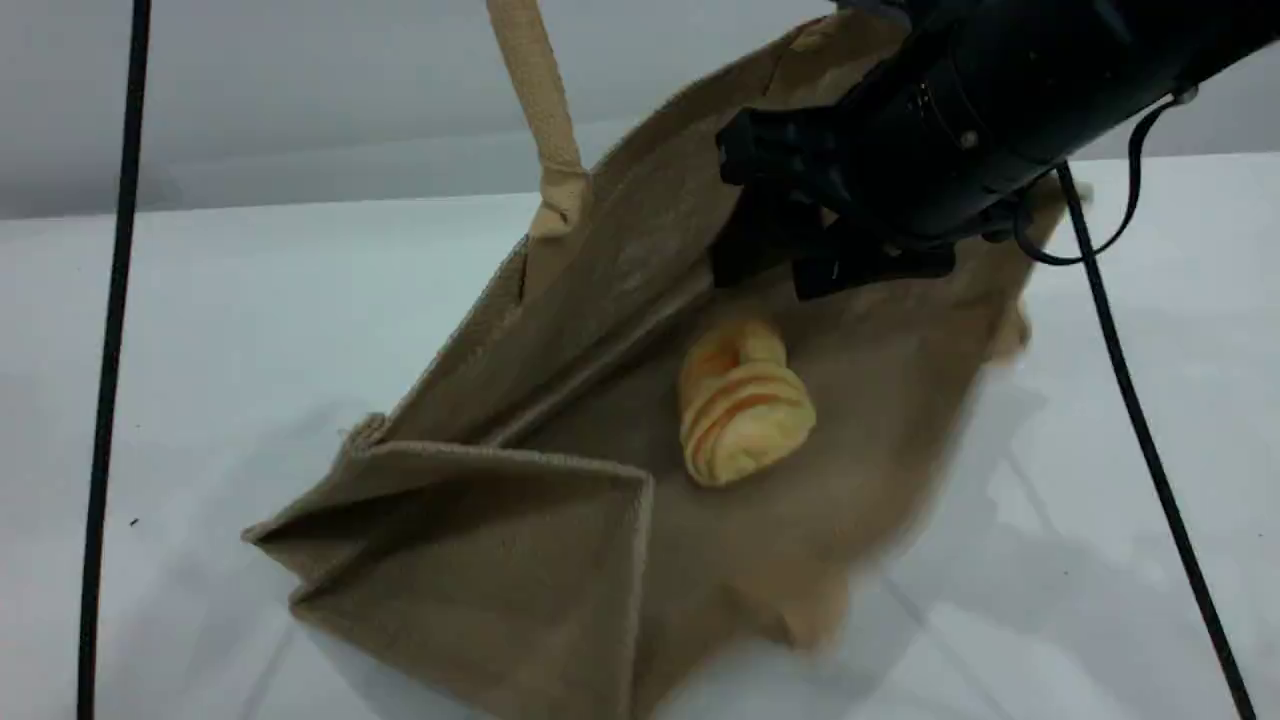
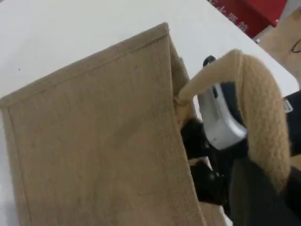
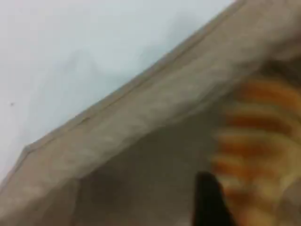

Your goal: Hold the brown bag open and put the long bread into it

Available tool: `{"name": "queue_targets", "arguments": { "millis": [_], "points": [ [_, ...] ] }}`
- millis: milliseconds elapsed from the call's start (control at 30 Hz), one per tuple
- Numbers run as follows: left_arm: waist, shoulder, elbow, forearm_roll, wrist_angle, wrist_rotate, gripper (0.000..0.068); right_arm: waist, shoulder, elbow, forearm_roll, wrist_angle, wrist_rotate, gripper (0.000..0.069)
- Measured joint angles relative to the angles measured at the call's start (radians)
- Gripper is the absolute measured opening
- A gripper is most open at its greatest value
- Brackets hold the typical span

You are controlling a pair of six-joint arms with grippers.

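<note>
The long bread [image 1: 745,400] lies inside the brown bag [image 1: 480,560], on the lower inner wall about midway between the mouth and the folded bottom. It touches neither gripper.

Your right gripper [image 1: 790,280] sits in the bag's mouth just above the loaf. Its fingers look parted and carry nothing. Your left gripper [image 2: 263,197] shows only as a dark shape under the handle [image 2: 263,103]. That loop is drawn up taut off the table [image 1: 200,330], so take those fingers as clenched on it.

Watch these risks:
- The bag lies on its side, so nothing walls the loaf in. If you tip the mouth down or jerk the handle, it could roll out again.
- If you slacken the left grip early, the upper wall will likely fall onto the right arm.
- When you draw the right arm out, its fingers or the cable [image 1: 1140,430] beside it may catch the bound rim and drag the whole bag. The bag's right edge is blurred, which suggests it is loose.

Count:
- one bag
- one loaf
- one handle loop clearly seen; you cannot be sure of a second
- two black cables in the scene view
- one arm in the scene view
</note>
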Motion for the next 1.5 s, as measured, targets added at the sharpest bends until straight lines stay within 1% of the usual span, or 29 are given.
{"name": "queue_targets", "arguments": {
  "millis": [100,167,233,367,533,700,867,1000,1167,1233,1367,1500],
  "points": [
    [0.000,0.000,0.000,0.001,0.000,0.000,0.0089,-0.001,-0.020,0.000,-0.001,0.036,-0.025,0.0499],
    [0.000,0.000,0.000,0.002,0.000,0.000,0.0089,-0.001,-0.047,0.000,-0.011,0.064,-0.027,0.0526],
    [0.000,0.000,0.000,0.005,0.000,0.000,0.0089,-0.001,-0.085,0.001,-0.039,0.100,-0.028,0.0535],
    [0.000,0.003,0.000,0.025,0.000,0.000,0.0089,-0.001,-0.187,0.001,-0.149,0.137,0.023,0.0538],
    [0.000,0.017,0.000,0.031,0.000,0.008,0.0089,-0.003,-0.331,0.001,-0.340,0.167,0.167,0.0512],
    [-0.001,0.059,0.001,0.026,0.000,0.010,0.0089,-0.003,-0.479,0.002,-0.576,0.246,0.369,0.0487],
    [-0.012,0.131,0.001,0.025,-0.003,0.001,0.0089,-0.003,-0.634,0.002,-0.854,0.357,0.598,0.0482],
    [-0.046,0.198,0.001,0.049,-0.016,0.000,0.0089,-0.003,-0.756,0.002,-1.051,0.449,0.762,0.0480],
    [-0.097,0.284,0.001,0.138,-0.073,-0.021,0.0090,-0.003,-0.904,0.001,-1.224,0.577,0.898,0.0480],
    [-0.117,0.322,0.001,0.157,-0.085,-0.037,0.0094,-0.003,-0.966,0.001,-1.271,0.636,0.933,0.0480],
    [-0.155,0.405,0.002,0.156,-0.093,-0.047,0.0106,-0.003,-1.086,0.001,-1.354,0.746,0.996,0.0480],
    [-0.201,0.482,0.002,0.162,-0.127,-0.058,0.0129,-0.003,-1.199,0.001,-1.434,0.825,1.045,0.0480]
  ]
}}
